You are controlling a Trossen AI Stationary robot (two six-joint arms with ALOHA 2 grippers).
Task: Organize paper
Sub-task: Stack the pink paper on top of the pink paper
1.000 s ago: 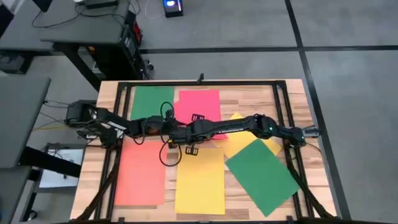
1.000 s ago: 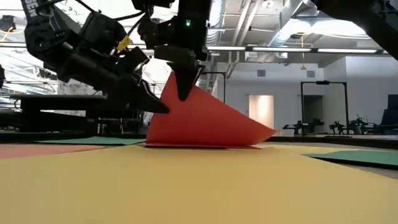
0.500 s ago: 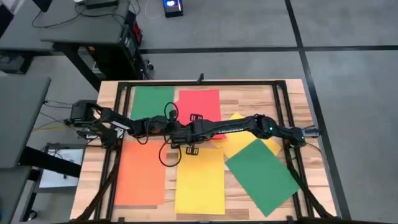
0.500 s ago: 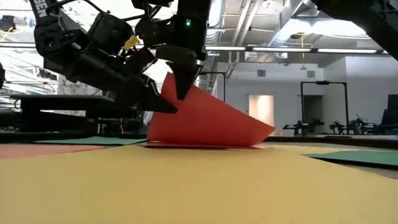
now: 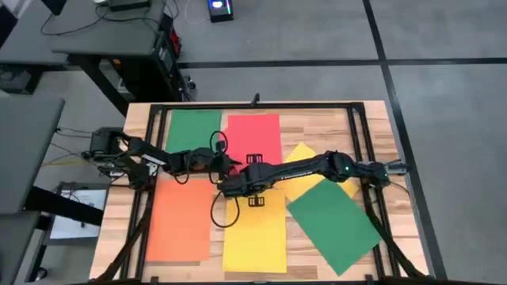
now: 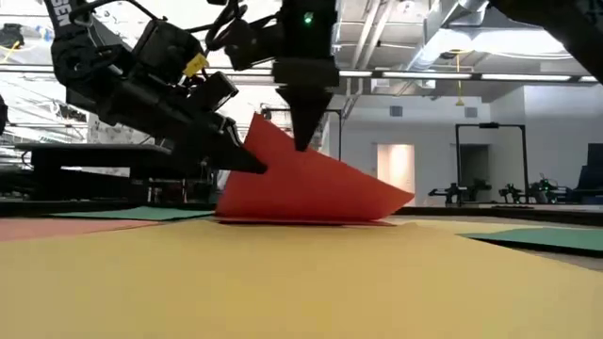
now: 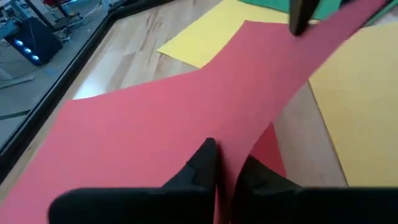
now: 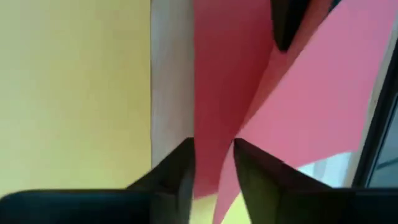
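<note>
Both arms meet over the middle of the table, and a red sheet is between them: its near edge is lifted while the far end lies flat beside the green sheet. The left gripper has its fingers pinched together on one lifted corner, and the right gripper is open by the same edge a little way along. Little looks finished to me. The orange sheet and yellow sheet lie side by side at the front, a second green sheet sits askew over another yellow one, and the lifted red sheet already lies over another red one.
</note>
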